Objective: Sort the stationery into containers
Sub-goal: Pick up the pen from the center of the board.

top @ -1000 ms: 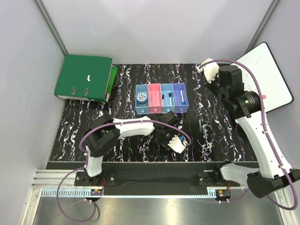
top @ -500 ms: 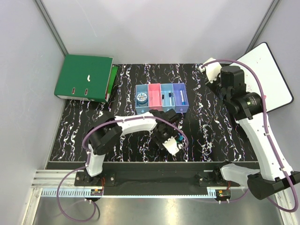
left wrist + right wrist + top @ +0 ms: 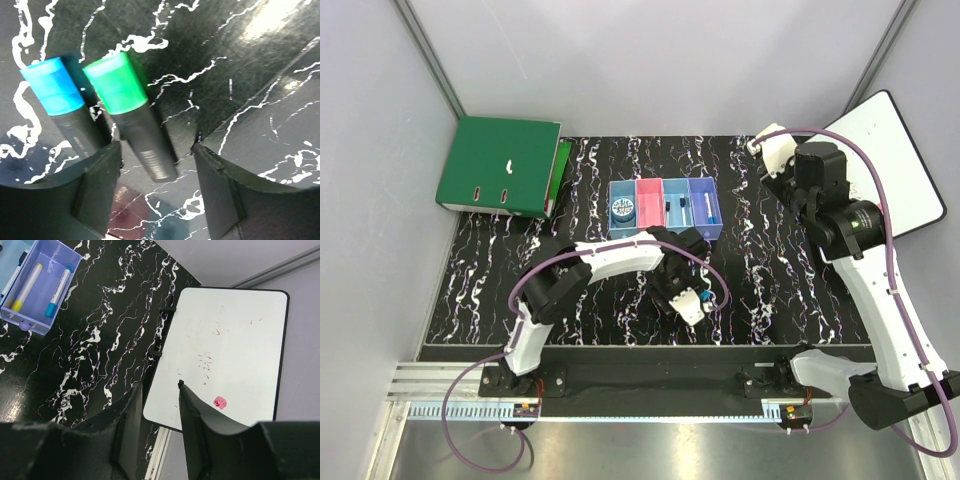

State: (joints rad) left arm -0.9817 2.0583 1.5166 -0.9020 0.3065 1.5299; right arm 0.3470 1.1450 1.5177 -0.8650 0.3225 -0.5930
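Note:
My left gripper (image 3: pixel 155 167) is open and low over the table, with a black marker with a green cap (image 3: pixel 130 107) lying between the jaws. A black marker with a blue cap (image 3: pixel 60 100) lies beside it, outside the left finger. In the top view my left gripper (image 3: pixel 680 288) hides most of both markers. The four joined bins (image 3: pixel 663 236) stand just beyond it. The tape roll (image 3: pixel 624 210) is in the left blue bin, and two white pens (image 3: pixel 42 282) lie in the purple bin (image 3: pixel 30 322). My right gripper (image 3: pixel 159 387) is open and empty, raised at the far right (image 3: pixel 782 165).
A green ring binder (image 3: pixel 500 165) lies at the table's back left. A white board with a black rim (image 3: pixel 900 160) lies at the right edge and also shows in the right wrist view (image 3: pixel 225 350). A dark marker (image 3: pixel 672 212) lies in the third bin.
My left gripper has shifted a little to the left and toward the bins, staying low. My right arm has drifted slightly to the right.

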